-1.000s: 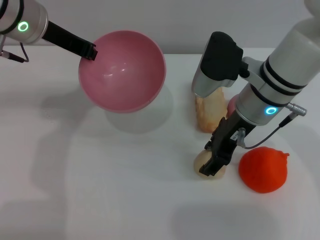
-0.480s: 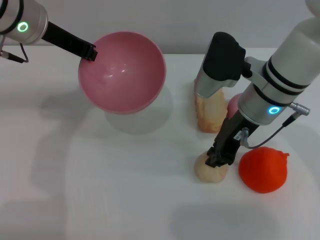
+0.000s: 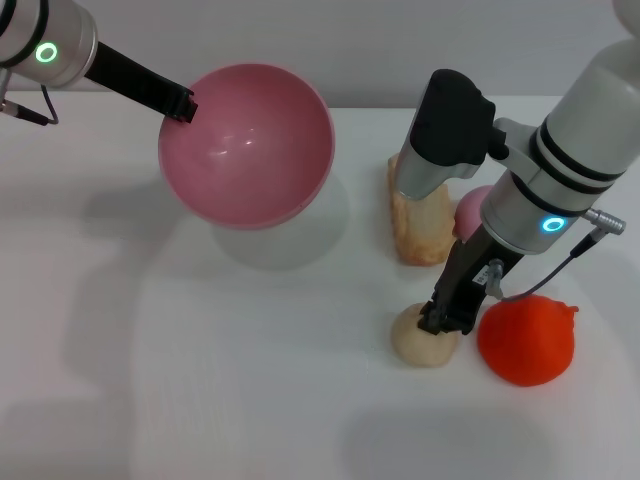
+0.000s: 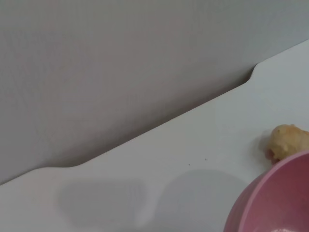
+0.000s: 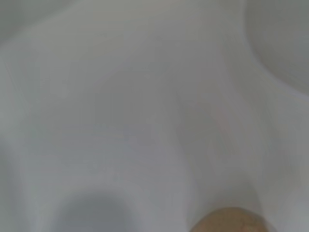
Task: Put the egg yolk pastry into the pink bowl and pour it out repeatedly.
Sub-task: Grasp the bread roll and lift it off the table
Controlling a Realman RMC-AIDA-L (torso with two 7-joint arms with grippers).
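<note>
The pink bowl (image 3: 245, 143) hangs in the air at the back left, tilted with its opening toward me and nothing inside. My left gripper (image 3: 181, 103) is shut on its far left rim. The bowl's rim also shows in the left wrist view (image 4: 275, 203). The egg yolk pastry (image 3: 418, 340), a pale beige ball, lies on the white table at the front right. My right gripper (image 3: 443, 318) stands on its top right side, touching it. A beige edge of the pastry shows in the right wrist view (image 5: 231, 220).
A long golden-brown bread piece (image 3: 420, 225) stands behind the pastry, partly hidden by my right arm; it also shows in the left wrist view (image 4: 287, 141). A pink ball (image 3: 472, 212) lies beside it. An orange-red lumpy object (image 3: 527, 338) sits right of the pastry.
My right gripper has closed most of the way at the pastry, which stays on the table. The left arm and bowl have not moved.
</note>
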